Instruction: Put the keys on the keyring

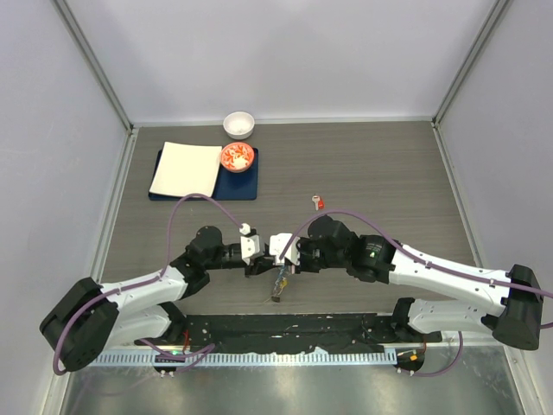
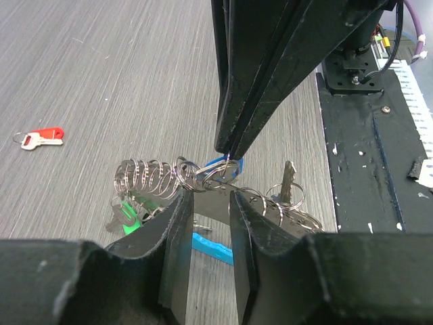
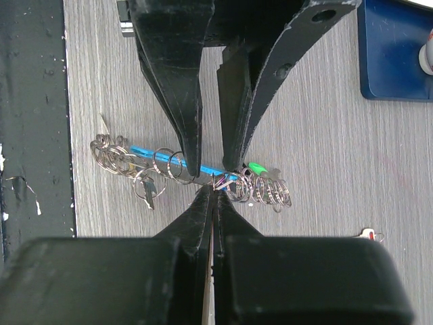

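Note:
The keyring [image 1: 278, 284] is a bunch of silver rings and keys on a dark curved strip with a light-blue strip [image 2: 211, 244] and a green tag [image 3: 256, 166]. My left gripper [image 2: 208, 206] has its jaws part open at the dark strip, which spans the gap between the fingers [image 3: 191, 139]. From the other side my right gripper [image 3: 215, 191] is shut on a thin ring [image 2: 223, 170] of the bunch, with a bit of blue at its tips. I can make out the head of the dark blue key there. The red key [image 1: 319, 202] lies loose on the table [image 2: 42, 138].
At the back left a blue mat [image 1: 242, 185] carries a white cloth [image 1: 185, 169] and a red bowl [image 1: 237, 156]. A white bowl [image 1: 238, 124] stands behind it. The black base rail [image 2: 379, 156] runs along the near edge.

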Action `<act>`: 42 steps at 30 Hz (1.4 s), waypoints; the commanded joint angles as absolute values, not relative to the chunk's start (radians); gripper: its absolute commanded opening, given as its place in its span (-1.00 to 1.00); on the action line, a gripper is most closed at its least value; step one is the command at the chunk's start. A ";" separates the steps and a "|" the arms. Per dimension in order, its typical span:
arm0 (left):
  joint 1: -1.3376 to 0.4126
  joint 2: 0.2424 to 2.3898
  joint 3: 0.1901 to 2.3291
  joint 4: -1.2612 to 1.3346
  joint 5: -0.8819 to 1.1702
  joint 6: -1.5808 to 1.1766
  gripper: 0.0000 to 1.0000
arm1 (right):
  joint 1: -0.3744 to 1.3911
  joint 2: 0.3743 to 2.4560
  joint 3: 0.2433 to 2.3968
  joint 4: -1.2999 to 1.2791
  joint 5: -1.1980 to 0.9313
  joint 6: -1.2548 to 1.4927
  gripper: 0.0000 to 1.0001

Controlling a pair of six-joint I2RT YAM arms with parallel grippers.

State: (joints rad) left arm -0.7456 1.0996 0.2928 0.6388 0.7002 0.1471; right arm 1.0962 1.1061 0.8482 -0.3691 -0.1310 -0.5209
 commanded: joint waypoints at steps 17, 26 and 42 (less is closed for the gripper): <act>-0.742 1.029 0.296 0.723 0.666 0.189 -0.24 | 1.100 1.074 0.874 -0.322 -0.117 -0.511 -0.98; -0.742 1.045 0.321 0.655 0.733 0.209 -0.56 | 1.100 1.075 0.874 -0.319 -0.120 -0.511 -0.99; -0.739 1.143 0.354 0.690 0.762 0.207 -0.57 | 1.100 1.072 0.870 -0.319 -0.130 -0.512 -0.99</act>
State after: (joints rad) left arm -0.7437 1.1305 0.3126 0.6277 0.7399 0.2066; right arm 1.0962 1.1061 0.8482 -0.3683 -0.1238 -0.5198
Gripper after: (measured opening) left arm 0.193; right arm 0.045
